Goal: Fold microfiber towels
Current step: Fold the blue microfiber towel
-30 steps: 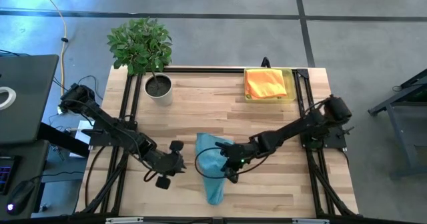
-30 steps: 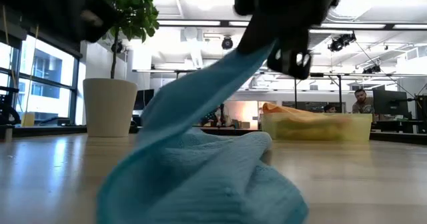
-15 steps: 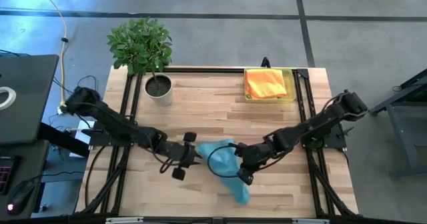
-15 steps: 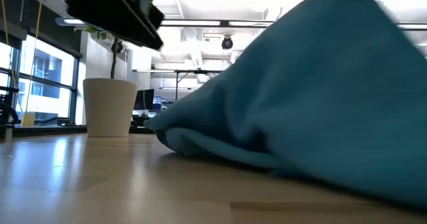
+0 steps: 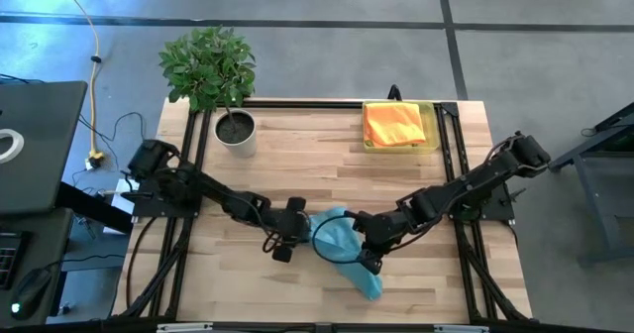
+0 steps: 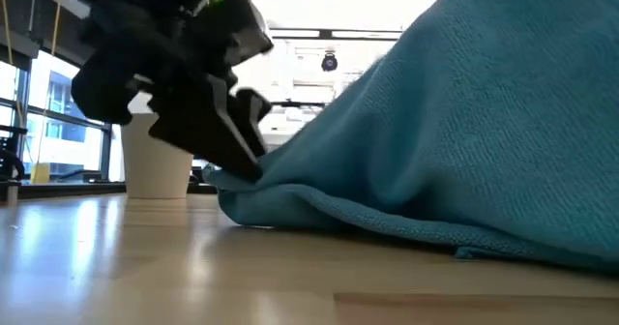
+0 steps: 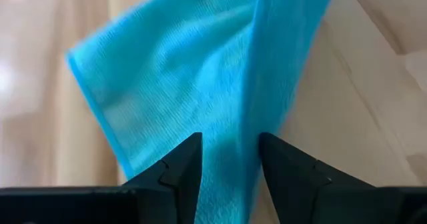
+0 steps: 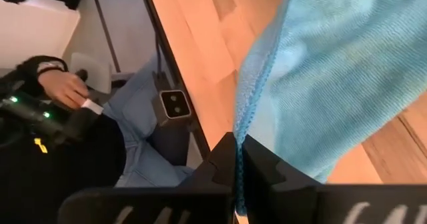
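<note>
A light blue towel (image 5: 337,240) lies bunched at the table's near middle, its lower part on the wood (image 6: 319,219). My right gripper (image 5: 369,259) is shut on it at its right side. My left gripper (image 5: 287,239) is open at the towel's left end. In the left wrist view its fingers (image 7: 180,167) stand on either side of a raised fold of the towel (image 7: 230,117); I cannot tell whether they touch it. An orange and a yellow towel (image 5: 394,123) lie in the yellow tray (image 5: 434,125) at the far right. The lime green towels are out of view. My right gripper pinches the light blue towel's hemmed edge (image 8: 237,127) between its two shut fingers. The towel slopes down from the hold (image 6: 503,64) toward the table's left. Its lower part lies on the table.
A potted plant (image 5: 235,130) stands at the far left. Bare wood lies between the towel and the tray. In the right wrist view a person's hand (image 8: 61,85) and legs show beyond the table's near edge (image 8: 180,64).
My left gripper has gone toward the table's right, up to the towel's left end. My right gripper has gone right and a little nearer, dragging the towel with it. The towel has slid right along the table and its raised part now slopes up to the right gripper.
</note>
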